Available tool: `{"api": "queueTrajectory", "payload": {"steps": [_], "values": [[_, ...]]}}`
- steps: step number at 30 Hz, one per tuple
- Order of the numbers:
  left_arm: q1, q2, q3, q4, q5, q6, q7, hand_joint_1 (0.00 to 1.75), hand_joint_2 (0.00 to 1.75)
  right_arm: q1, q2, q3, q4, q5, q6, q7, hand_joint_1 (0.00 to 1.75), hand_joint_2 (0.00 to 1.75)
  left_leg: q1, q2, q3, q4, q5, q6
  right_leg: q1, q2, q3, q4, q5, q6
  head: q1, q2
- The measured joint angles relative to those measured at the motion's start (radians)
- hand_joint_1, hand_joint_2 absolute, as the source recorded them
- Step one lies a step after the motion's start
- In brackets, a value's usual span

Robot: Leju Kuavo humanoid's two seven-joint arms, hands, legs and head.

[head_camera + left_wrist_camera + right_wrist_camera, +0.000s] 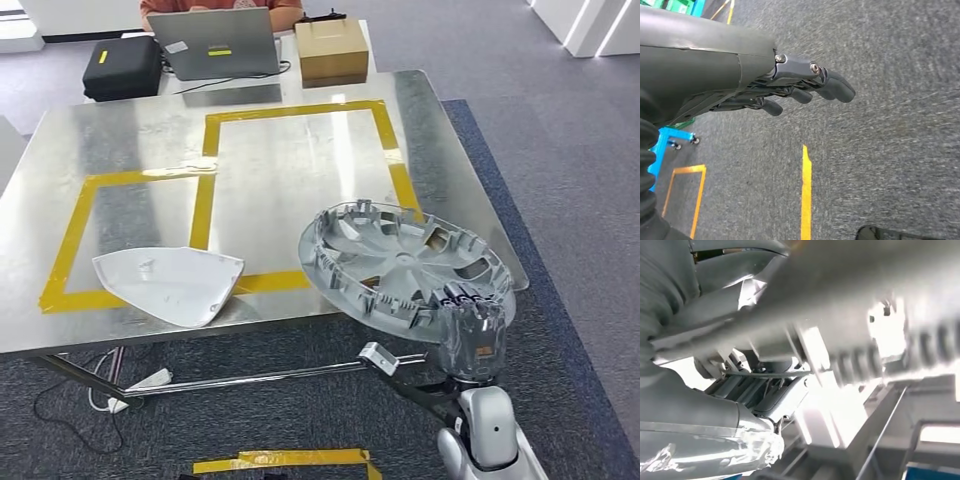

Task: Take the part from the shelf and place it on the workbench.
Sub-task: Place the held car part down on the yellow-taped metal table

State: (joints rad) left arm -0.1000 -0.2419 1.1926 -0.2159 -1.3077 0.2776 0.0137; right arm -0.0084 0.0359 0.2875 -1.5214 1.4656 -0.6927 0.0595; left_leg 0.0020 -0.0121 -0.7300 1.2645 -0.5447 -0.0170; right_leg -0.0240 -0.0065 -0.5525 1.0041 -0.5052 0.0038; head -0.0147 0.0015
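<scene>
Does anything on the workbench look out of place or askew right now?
The white panel lies across the yellow tape outline's front edge, nearly overhanging the workbench. The hubcap, held by the right hand, sits tilted.

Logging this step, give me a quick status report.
Right hand grips hubcap over workbench edge. Left hand open, hanging. White panel lies clear.

The grey hubcap [404, 268], inner ribbed side up and tilted, overhangs the metal workbench's [136, 150] near right edge, gripped at its near rim by the right hand [472, 335].
</scene>
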Motion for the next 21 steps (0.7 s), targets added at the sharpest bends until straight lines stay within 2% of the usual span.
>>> {"api": "queueTrajectory", "payload": {"steps": [2, 3, 4, 5, 8, 14, 18, 21], "values": [[0.002, 0.001, 0.001, 0.000, 0.004, -0.002, 0.001, 0.00, 1.75, -0.007, 0.000, -0.007, 0.041, -0.019, 0.002, 0.009, 1.75, 1.75, 0.001, 0.003, 0.064, -0.121, 0.066, 0.005, 0.000, -0.005, 0.005, 0.000, -0.003, 0.004, 0.000, 0.000], [0.001, 0.001, 0.001, 0.000, 0.007, -0.004, 0.002, 0.00, 1.75, -0.013, 0.000, -0.011, 0.061, -0.030, 0.004, 0.016, 1.75, 1.75, -0.001, 0.005, 0.098, -0.185, 0.086, 0.009, 0.002, -0.006, 0.006, 0.001, -0.005, 0.008, 0.000, 0.000], [0.000, 0.001, 0.003, 0.000, 0.010, -0.005, 0.003, 0.00, 1.75, -0.020, 0.000, -0.018, 0.083, -0.041, 0.006, 0.024, 1.75, 1.75, -0.002, 0.007, 0.121, -0.230, 0.095, 0.012, 0.004, -0.007, 0.006, 0.002, -0.007, 0.012, 0.001, 0.000], [-0.001, 0.001, 0.004, 0.000, 0.013, -0.006, 0.004, 0.00, 1.75, -0.027, -0.001, -0.026, 0.106, -0.052, 0.009, 0.031, 1.75, 1.75, -0.002, 0.008, 0.132, -0.253, 0.094, 0.012, 0.007, -0.007, 0.004, 0.003, -0.008, 0.010, 0.001, 0.000], [0.000, 0.000, 0.012, 0.000, 0.020, -0.007, 0.010, 0.00, 1.75, -0.053, -0.006, -0.054, 0.174, -0.074, 0.015, 0.044, 1.75, 1.75, -0.002, 0.006, 0.134, -0.260, 0.092, 0.010, 0.011, -0.008, 0.006, -0.001, -0.008, 0.001, 0.002, 0.000], [0.001, 0.001, 0.023, 0.000, 0.028, 0.003, 0.025, 0.00, 1.75, -0.131, -0.018, -0.115, 0.306, -0.077, 0.031, 0.076, 1.75, 1.75, -0.005, 0.006, 0.134, -0.260, 0.092, 0.024, 0.009, -0.008, 0.013, -0.017, 0.001, 0.016, 0.002, 0.000], [0.001, 0.003, 0.025, 0.000, 0.028, 0.008, 0.041, 0.00, 1.75, -0.200, -0.030, -0.163, 0.412, -0.047, 0.041, 0.111, 1.75, 1.75, -0.008, 0.006, 0.133, -0.260, 0.094, 0.029, 0.005, -0.008, 0.013, -0.018, 0.004, 0.027, 0.002, 0.000], [0.001, 0.005, 0.025, 0.000, 0.028, 0.009, 0.045, 0.00, 1.75, -0.236, -0.038, -0.187, 0.468, -0.039, 0.041, 0.119, 1.75, 1.75, -0.008, 0.007, 0.133, -0.260, 0.095, 0.031, 0.004, -0.009, 0.013, -0.019, 0.005, 0.031, 0.002, 0.000]]}}
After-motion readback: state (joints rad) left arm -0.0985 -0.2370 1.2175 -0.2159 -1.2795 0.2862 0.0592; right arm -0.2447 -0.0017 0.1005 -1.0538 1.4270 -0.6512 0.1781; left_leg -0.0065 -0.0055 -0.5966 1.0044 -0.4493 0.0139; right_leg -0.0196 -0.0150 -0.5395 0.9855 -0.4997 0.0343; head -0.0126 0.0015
